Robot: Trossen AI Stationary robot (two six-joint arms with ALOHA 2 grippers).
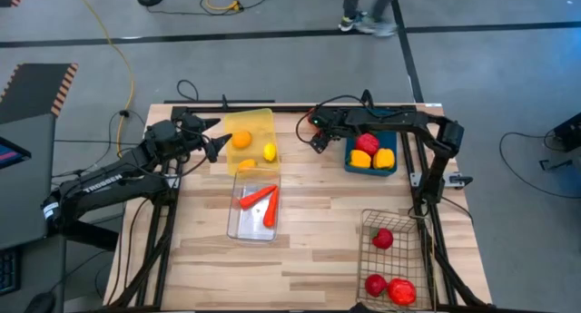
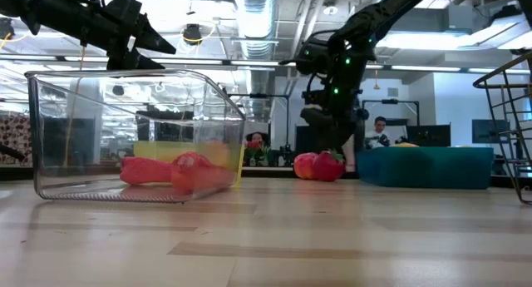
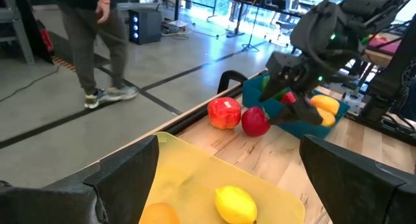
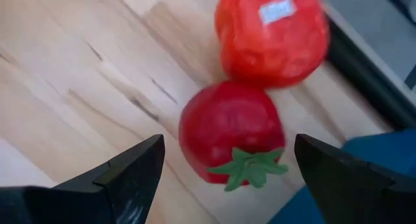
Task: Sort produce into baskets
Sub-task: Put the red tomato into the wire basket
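Note:
A red tomato (image 4: 229, 132) with a green calyx and a second red fruit (image 4: 273, 34) lie side by side on the table beside the dark blue bin (image 1: 392, 164). They also show in the left wrist view (image 3: 255, 121) and the low view (image 2: 317, 165). My right gripper (image 4: 227, 165) is open just above the tomato, a finger on either side, touching nothing; in the high view (image 1: 317, 134) it hides the fruits. My left gripper (image 1: 218, 139) is open and empty over the near-left edge of the yellow bin (image 1: 259, 122), which holds an orange (image 1: 241, 140) and a lemon (image 3: 235, 204).
The clear bin (image 1: 238, 224) holds orange carrots (image 1: 258, 198). The blue bin holds a red pepper (image 1: 367, 142) and yellow peppers (image 1: 384, 158). The wire basket (image 1: 410, 242) at the near right holds red fruits (image 1: 383, 239). A person (image 3: 84, 29) walks beyond the far edge.

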